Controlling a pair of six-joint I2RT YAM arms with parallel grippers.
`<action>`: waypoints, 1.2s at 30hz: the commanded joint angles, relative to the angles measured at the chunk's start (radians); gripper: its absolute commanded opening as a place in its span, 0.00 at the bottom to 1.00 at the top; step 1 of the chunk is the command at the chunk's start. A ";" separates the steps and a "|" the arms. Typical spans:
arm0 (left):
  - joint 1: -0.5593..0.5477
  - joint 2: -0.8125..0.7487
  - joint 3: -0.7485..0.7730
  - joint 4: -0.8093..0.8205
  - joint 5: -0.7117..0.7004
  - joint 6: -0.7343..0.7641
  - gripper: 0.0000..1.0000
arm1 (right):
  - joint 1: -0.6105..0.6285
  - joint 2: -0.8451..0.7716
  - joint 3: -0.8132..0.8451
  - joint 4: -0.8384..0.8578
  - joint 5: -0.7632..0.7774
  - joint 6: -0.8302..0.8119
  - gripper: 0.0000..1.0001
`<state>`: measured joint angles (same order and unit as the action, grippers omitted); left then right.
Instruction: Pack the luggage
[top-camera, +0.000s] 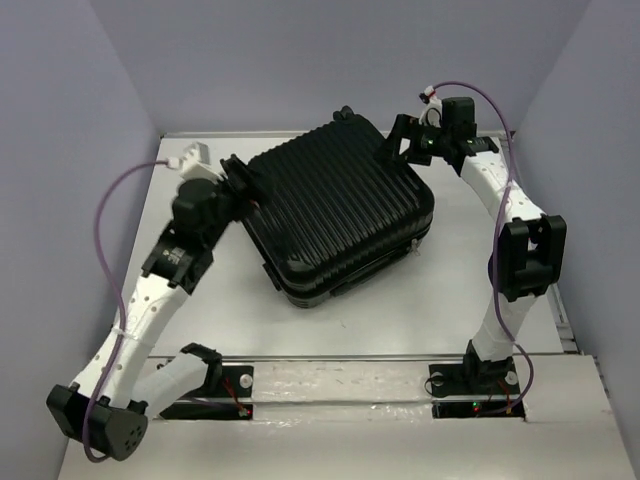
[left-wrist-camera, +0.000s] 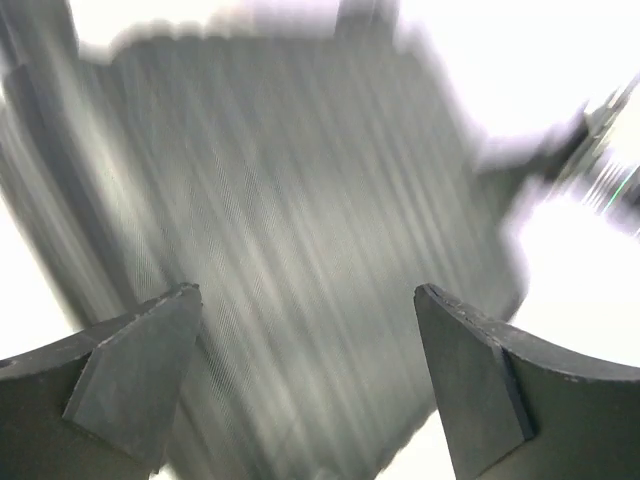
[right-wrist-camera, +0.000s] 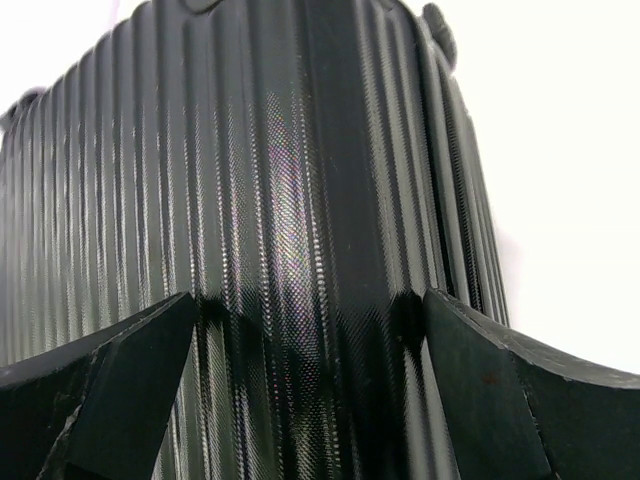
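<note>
At the left, the left arm (top-camera: 150, 290) reaches forward and in towards the luggage (top-camera: 340, 205), and the left jaws stand spread wide at the case's left corner. In the left wrist view both fingers (left-wrist-camera: 140, 370) frame the ribbed shell with nothing between them. That view is smeared, so it is unclear whether they touch the case.

The luggage, a black hard-shell suitcase, lies flat in the middle of the bench (top-camera: 400, 320). It is turned on the diagonal, its lid is down and its ribbed top faces up. The seam between the two halves shows along the near edge. A caster wheel (top-camera: 345, 112) pokes out at the far corner. Lying flat, the case is steady and both arms can reach it from opposite sides.

At the right, the right arm (top-camera: 500, 200) rises from its base and bends back over to the case's far right corner. The right jaws are also spread, and in the right wrist view they sit low against the shell, with the ribs running up between them. They grip nothing.

With the jaws set at opposite corners, the arms look placed to brace or nudge the shut case, or to work along its edge, not to lift it.
</note>
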<state>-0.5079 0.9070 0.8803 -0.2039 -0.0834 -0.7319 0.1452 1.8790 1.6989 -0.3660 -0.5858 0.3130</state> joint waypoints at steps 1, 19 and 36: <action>0.260 0.083 0.253 0.144 0.162 0.089 0.99 | 0.088 -0.081 0.105 -0.136 -0.183 0.009 1.00; 0.629 0.604 0.339 0.357 0.487 -0.001 0.99 | 0.088 -0.457 -0.347 0.015 -0.121 -0.057 1.00; 0.628 0.805 0.139 1.013 0.620 -0.363 0.83 | 0.088 -0.659 -0.660 0.162 -0.097 0.020 1.00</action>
<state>0.1242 1.7088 1.0904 0.5037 0.4755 -0.9360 0.2245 1.2533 1.1114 -0.2813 -0.6884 0.2848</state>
